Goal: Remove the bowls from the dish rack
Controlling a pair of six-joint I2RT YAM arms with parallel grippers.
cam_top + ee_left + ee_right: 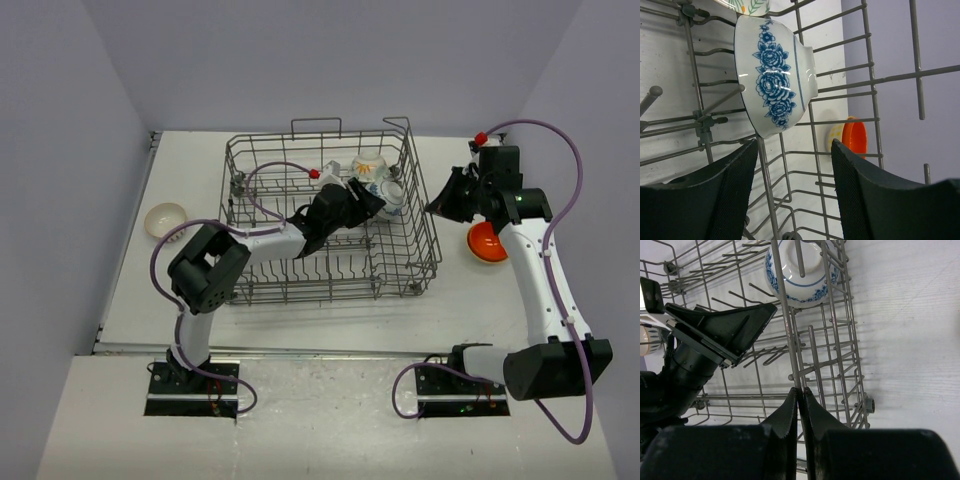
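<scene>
The grey wire dish rack (320, 285) stands mid-table. A white bowl with blue flowers (391, 195) leans on its side among the tines at the rack's far right; it also shows in the left wrist view (775, 75) and the right wrist view (802, 270). A bowl with a yellowish pattern (368, 165) sits behind it. My left gripper (368, 203) is inside the rack, open and empty (795, 190), just short of the blue bowl. My right gripper (440, 205) is at the rack's right wall, shut (800, 390) on a rim wire.
An orange bowl (487, 243) lies on the table right of the rack, partly under my right arm. A pale yellow bowl (166, 218) sits on the table left of the rack. Walls enclose the table.
</scene>
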